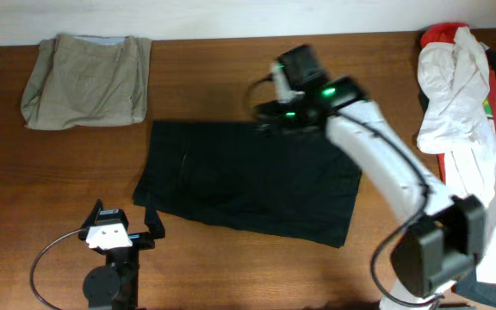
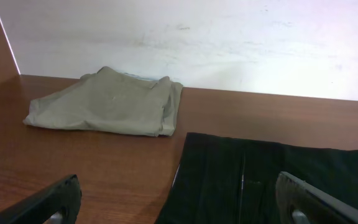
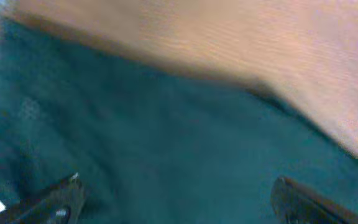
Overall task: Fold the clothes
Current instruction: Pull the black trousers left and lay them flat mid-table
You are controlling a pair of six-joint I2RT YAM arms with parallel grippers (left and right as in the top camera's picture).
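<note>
Both jaws spread, nothing gripped: we're hovering the right gripper (image 3: 179,199) over the black garment (image 1: 248,181) at its far edge
Left gripper (image 1: 126,220) is sitting open near the near-left corner, holding nothing. Khaki garment (image 1: 89,82) is lying folded far left, white garment (image 1: 455,95) and red garment (image 1: 444,34) piled at right. Risk we're watching: pinching only the top layer, or, with nothing anchoring the near side, dragging the whole piece across the table (image 1: 231,60) instead of folding it

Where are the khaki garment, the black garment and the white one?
khaki garment (image 1: 89,82): overhead, middle of its top face.
black garment (image 1: 239,181): overhead, centre of the spread fabric.
white garment (image 1: 455,99): overhead, its bunched upper part.
</note>
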